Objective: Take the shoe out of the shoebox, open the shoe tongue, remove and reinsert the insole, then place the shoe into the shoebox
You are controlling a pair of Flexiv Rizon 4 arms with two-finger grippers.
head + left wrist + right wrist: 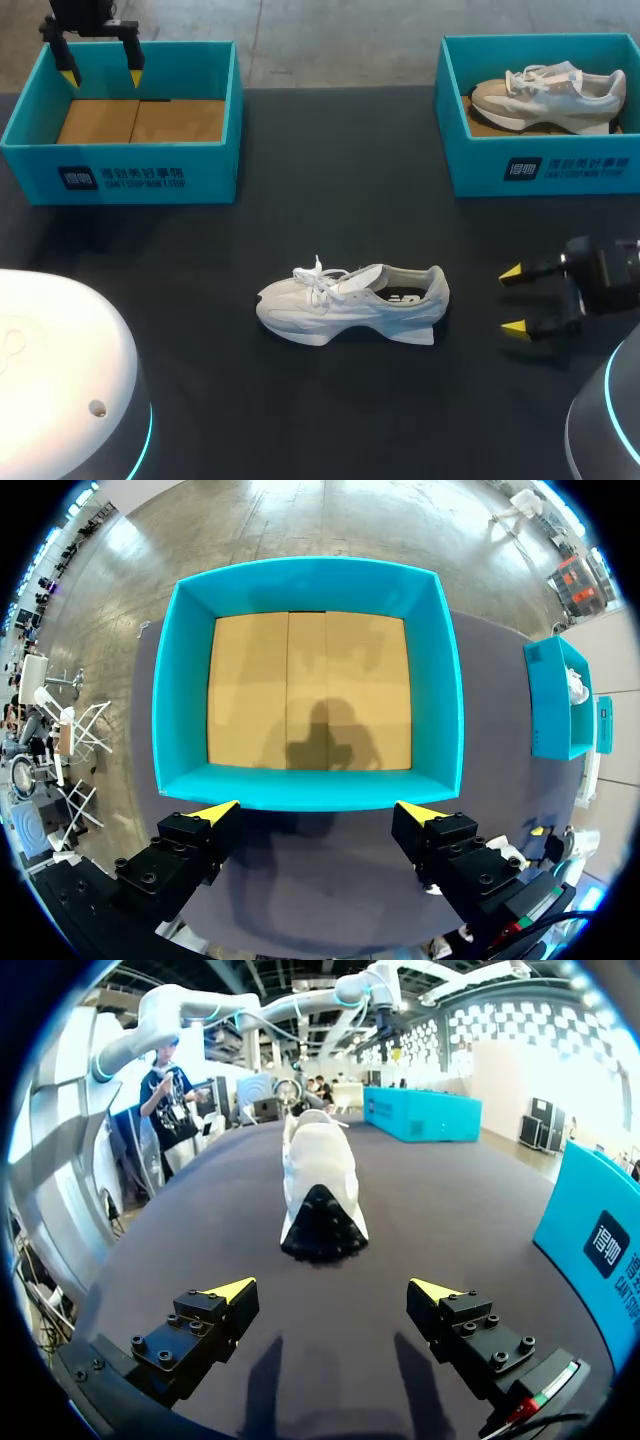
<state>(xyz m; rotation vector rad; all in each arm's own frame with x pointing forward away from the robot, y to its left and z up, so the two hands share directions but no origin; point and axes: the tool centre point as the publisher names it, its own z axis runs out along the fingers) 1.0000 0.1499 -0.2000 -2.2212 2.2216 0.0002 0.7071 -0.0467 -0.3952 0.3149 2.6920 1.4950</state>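
The white shoe (350,303) lay on its sole in the middle of the dark table (330,150), out of both boxes. Its long way ran from side to side across the table, with the toe toward my left and the heel toward my right.

The right gripper (512,299) was low, near the heel but not touching it, and it pointed along the shoe. Its 2 fingers stood wide apart and held nothing. From the right wrist, the heel was straight ahead of the fingers, and the toe pointed away. So the right arm was much nearer the shoe.

The left gripper (102,76) hung far off, over the left box (120,175). It was wide open too, with nothing in it. That box showed only its brown floor. The right box (545,165) held 1 more shoe (548,95).

My guess was that the tongue came next, and the right gripper would have to go over the heel to reach it.

The inside of the white shoe was dark, so I could not tell how the insole sat. The tongue was partly hidden under the laces. The right arm was cut off at the edge of the head view.
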